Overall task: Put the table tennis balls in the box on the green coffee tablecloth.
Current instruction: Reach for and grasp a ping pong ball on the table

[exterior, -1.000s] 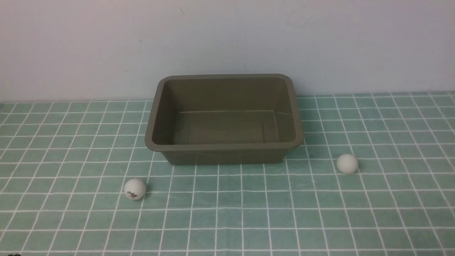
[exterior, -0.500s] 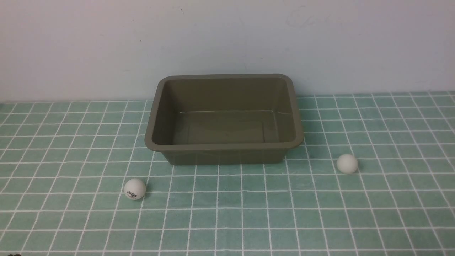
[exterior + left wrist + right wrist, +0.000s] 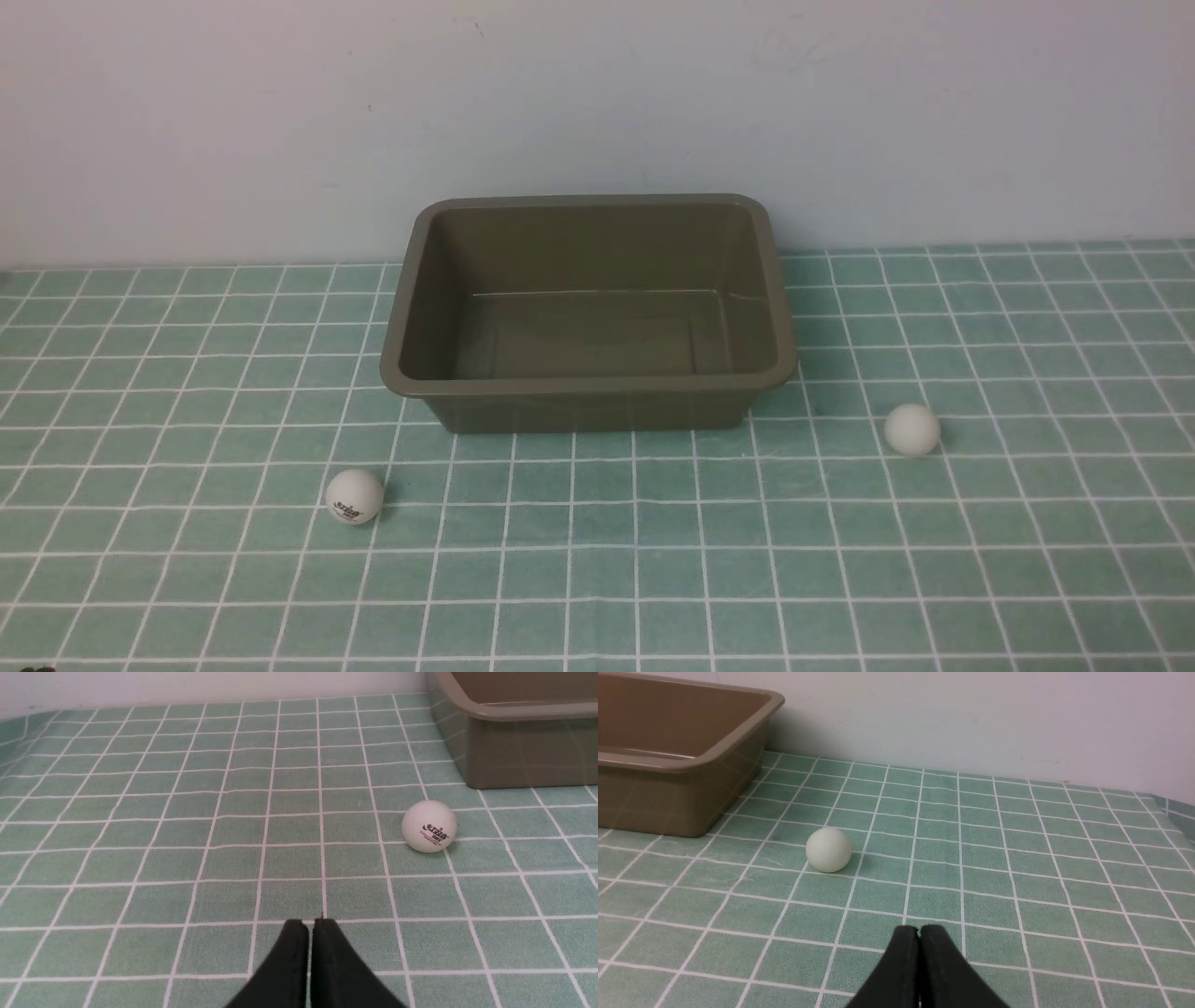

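Note:
An empty olive-brown box stands on the green checked tablecloth near the back wall. One white table tennis ball with a printed logo lies in front of the box's left corner. A plain white ball lies to the right of the box. My left gripper is shut with nothing in it, low over the cloth, well short of the logo ball. My right gripper is shut and empty too, short of the plain ball. Neither arm shows in the front view.
A pale wall rises right behind the box. The cloth drops off at a fold to the far right in the right wrist view.

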{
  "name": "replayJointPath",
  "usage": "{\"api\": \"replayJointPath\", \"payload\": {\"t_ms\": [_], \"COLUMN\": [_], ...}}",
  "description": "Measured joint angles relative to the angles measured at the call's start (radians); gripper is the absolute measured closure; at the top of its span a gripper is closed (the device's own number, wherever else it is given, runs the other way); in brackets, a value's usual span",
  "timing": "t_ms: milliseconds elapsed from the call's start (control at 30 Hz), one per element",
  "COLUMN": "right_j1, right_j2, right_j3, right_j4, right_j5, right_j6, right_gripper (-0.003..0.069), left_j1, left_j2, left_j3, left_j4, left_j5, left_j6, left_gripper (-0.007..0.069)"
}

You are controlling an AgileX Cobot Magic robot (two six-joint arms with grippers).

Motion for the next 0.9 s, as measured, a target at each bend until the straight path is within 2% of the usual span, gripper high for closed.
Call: {"api": "replayJointPath", "payload": {"t_ms": [400,767,900], "right_j1": [0.0,0.0,0.0], "right_j2": [0.0,0.0,0.0], "right_j3": [0.0,0.004,0.004], "right_j4": [0.001,0.076,0.082], "right_j5": [-0.006,-0.34,-0.411], "right_j6": [0.0,0.0,0.0], "right_gripper": [0.0676,0.0676,0.0676], "left_j1": [0.0,0.0,0.0], "left_j2": [0.0,0.0,0.0], "left_j3": [0.0,0.0,0.0], "left_j4": [0.0,0.0,0.0], "left_j5": [0.0,0.0,0.0], "left_j6": [0.0,0.0,0.0], "left_gripper": [0.0629,0.0629,0.0629]}}
